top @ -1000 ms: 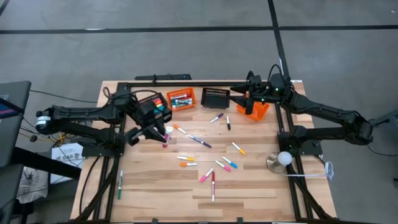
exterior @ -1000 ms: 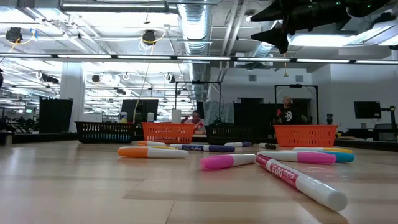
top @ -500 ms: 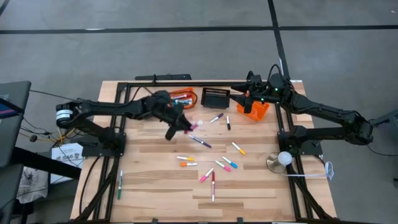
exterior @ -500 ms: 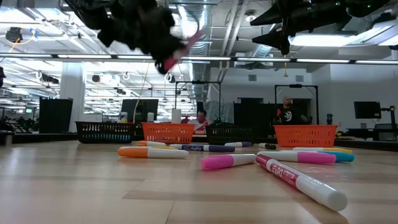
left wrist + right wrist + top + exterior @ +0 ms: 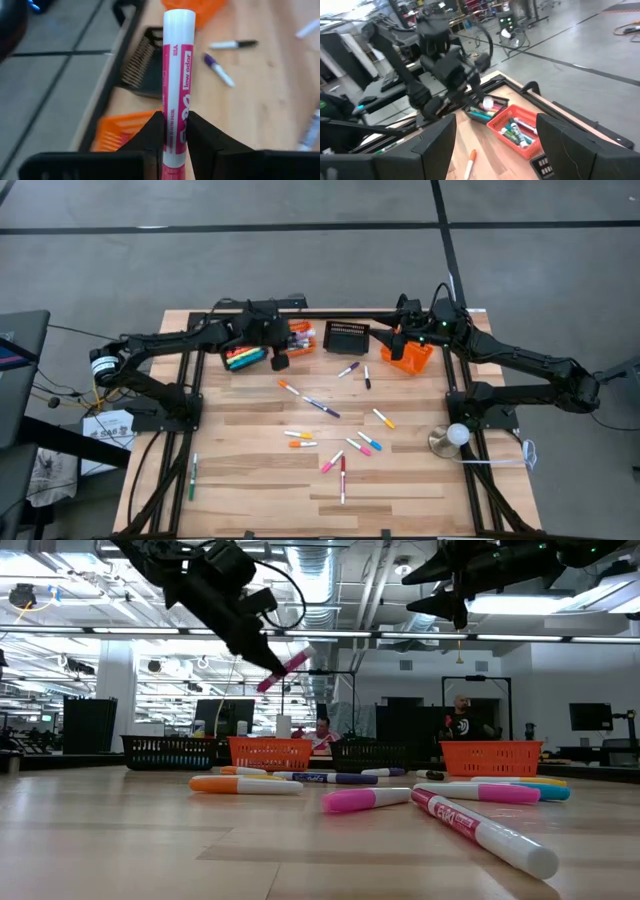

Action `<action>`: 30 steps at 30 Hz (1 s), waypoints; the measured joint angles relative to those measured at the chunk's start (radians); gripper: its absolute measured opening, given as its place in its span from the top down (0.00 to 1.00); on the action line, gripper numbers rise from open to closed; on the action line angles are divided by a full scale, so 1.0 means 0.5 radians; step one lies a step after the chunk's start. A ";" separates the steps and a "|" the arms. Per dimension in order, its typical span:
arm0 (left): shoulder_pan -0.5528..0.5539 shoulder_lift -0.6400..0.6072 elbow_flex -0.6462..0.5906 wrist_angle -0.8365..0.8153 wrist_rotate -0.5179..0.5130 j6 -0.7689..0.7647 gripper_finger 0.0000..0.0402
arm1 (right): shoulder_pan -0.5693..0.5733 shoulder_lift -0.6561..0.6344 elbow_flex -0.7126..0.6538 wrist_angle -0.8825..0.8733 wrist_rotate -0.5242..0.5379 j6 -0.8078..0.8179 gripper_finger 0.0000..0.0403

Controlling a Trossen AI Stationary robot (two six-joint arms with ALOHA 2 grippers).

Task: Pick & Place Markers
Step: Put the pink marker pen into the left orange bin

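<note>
While the left gripper (image 5: 281, 360) hangs beside the orange basket (image 5: 292, 338) at the table's (image 5: 250, 480) far edge, we note its fingers (image 5: 150, 135) clamped narrow on a pink marker (image 5: 177, 85). Its long axis runs crosswise to the fingers. We judge the next move a drop into that basket, which the left arm is nearer. Right gripper (image 5: 397, 340) waits over another orange basket (image 5: 410, 356), fingers (image 5: 432, 142) wide, holding nothing. Other markers (image 5: 322, 408) lie scattered mid-table.
</note>
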 joint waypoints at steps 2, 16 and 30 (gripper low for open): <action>0.060 0.000 0.057 0.010 -0.013 0.028 0.86 | 0.000 0.000 0.000 -0.005 0.009 0.000 0.34; 0.298 0.259 0.298 -0.184 -0.015 0.136 0.86 | 0.000 0.001 0.000 -0.010 0.012 0.002 0.34; 0.319 0.835 0.629 -0.763 -0.078 0.353 0.86 | 0.000 0.002 0.000 -0.039 0.050 0.003 0.34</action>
